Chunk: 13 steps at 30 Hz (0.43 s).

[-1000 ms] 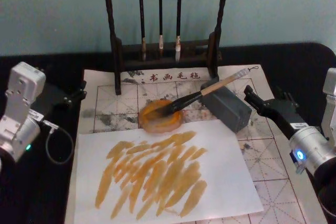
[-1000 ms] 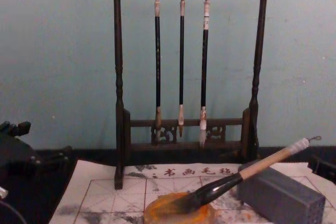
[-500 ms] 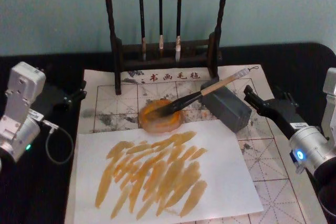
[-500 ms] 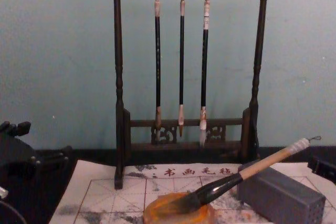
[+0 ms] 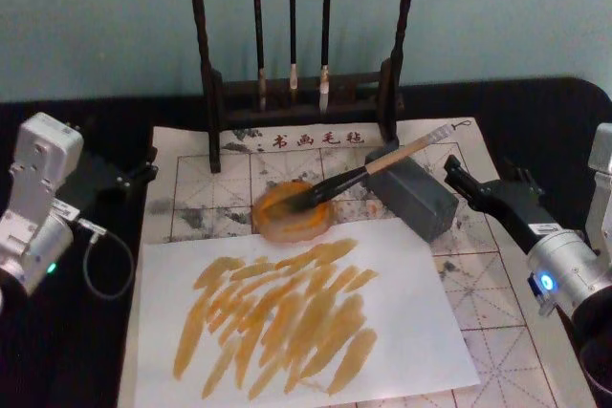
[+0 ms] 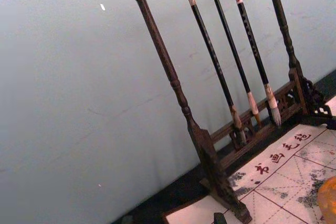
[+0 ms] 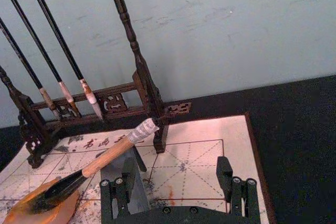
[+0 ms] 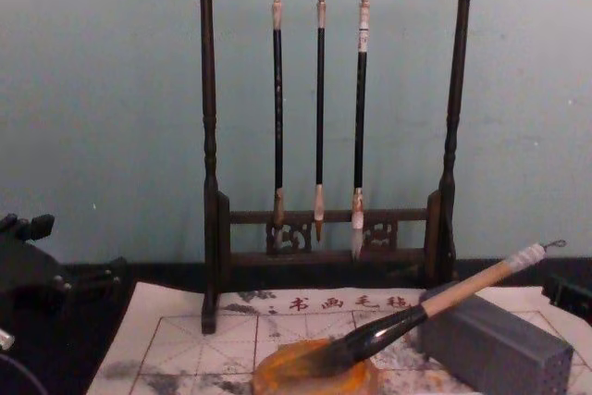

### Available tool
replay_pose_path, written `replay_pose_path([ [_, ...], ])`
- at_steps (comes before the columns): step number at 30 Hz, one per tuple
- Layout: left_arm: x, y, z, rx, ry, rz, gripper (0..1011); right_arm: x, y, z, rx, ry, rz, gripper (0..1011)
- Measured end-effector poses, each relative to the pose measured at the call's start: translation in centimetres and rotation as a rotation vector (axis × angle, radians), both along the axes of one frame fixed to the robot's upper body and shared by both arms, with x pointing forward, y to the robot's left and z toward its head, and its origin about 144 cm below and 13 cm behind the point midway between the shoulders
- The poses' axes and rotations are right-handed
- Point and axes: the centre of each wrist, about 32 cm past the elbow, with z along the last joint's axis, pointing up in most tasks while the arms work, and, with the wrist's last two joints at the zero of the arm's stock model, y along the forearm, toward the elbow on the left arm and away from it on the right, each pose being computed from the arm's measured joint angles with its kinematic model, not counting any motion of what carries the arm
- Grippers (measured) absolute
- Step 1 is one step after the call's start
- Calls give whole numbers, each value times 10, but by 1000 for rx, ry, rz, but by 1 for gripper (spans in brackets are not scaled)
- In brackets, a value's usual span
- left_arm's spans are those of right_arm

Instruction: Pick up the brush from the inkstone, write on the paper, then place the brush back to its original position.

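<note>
The brush (image 5: 368, 171) lies slanted, its dark tip in the round orange inkstone (image 5: 287, 220) and its pale handle resting on a grey block (image 5: 413, 198). In the right wrist view the brush (image 7: 113, 150) rises from the inkstone (image 7: 29, 214) to its white-wrapped end. My right gripper (image 5: 483, 181) hovers just right of the grey block, open and holding nothing, a short way from the brush's end; the right wrist view shows my right gripper (image 7: 176, 170) with its fingers wide apart. The gridded paper (image 5: 497, 332) lies under everything. My left gripper (image 5: 142, 167) is parked off the paper's left edge, open.
A plain white sheet (image 5: 402, 332) covered in orange-amber strokes lies on the grid paper near the front. A dark wooden rack (image 5: 212, 93) with three thin hanging brushes (image 8: 319, 117) stands at the back of the paper. The black table (image 5: 545, 117) surrounds it.
</note>
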Motion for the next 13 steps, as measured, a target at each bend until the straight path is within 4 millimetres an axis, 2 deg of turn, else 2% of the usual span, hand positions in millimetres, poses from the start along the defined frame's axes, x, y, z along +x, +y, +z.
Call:
replay_pose_path([
  [13,0,0,0,0,0,0,1001,0,0,0,0,0,0,1000],
])
